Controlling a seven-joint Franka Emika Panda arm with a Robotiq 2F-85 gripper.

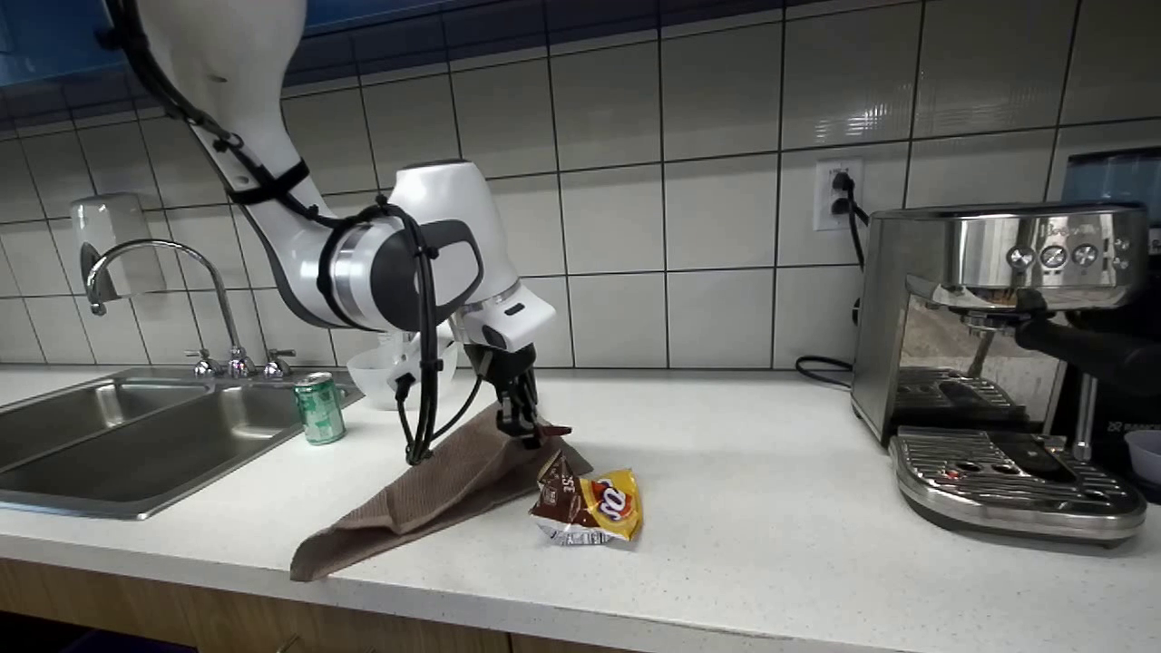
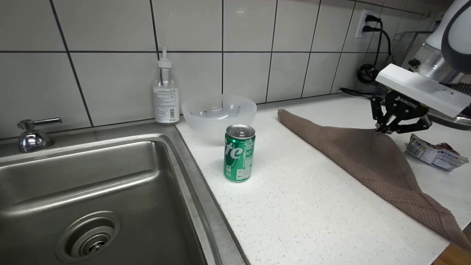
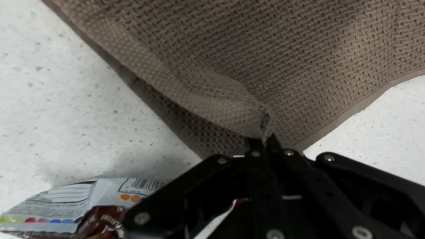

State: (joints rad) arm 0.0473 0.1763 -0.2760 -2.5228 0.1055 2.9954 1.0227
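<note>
In an exterior view, the gripper (image 1: 522, 439) points down, touching the brown towel (image 1: 453, 490) on the counter (image 1: 744, 553). A snack bag (image 1: 588, 505) sits just beside the towel, a green can (image 1: 319, 410) stands near the sink (image 1: 209, 444), and a coffee machine (image 1: 998, 367) stands well apart.

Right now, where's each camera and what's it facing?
An exterior view: in front of the counter, facing the tiled wall; arm and gripper show.
An exterior view: near the sink, looking along the counter; gripper and part of arm show.
Wrist view: wrist-mounted, facing down at the brown cloth; gripper shows.
Both exterior views share the green can.
</note>
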